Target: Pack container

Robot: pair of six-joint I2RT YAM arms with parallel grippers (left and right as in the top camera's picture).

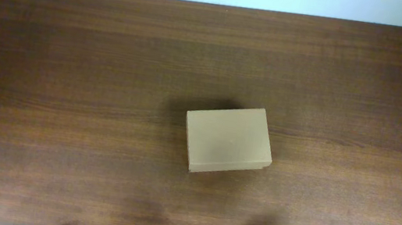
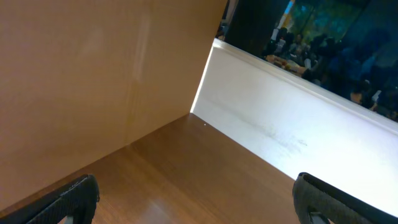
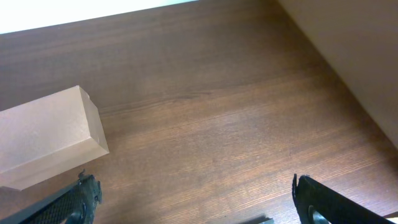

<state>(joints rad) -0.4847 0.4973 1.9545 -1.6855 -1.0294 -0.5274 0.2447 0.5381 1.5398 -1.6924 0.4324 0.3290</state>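
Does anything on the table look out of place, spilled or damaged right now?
Nothing much stands out. The container sits closed near the middle of the table, turned slightly off square to the table's edges. No dents, tears or spills show.

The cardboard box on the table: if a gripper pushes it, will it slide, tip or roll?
The box probably slides, not rolls: flat faces, low shape, smooth table. Closed plain cardboard suggests light weight; hard squeezing might dent it.
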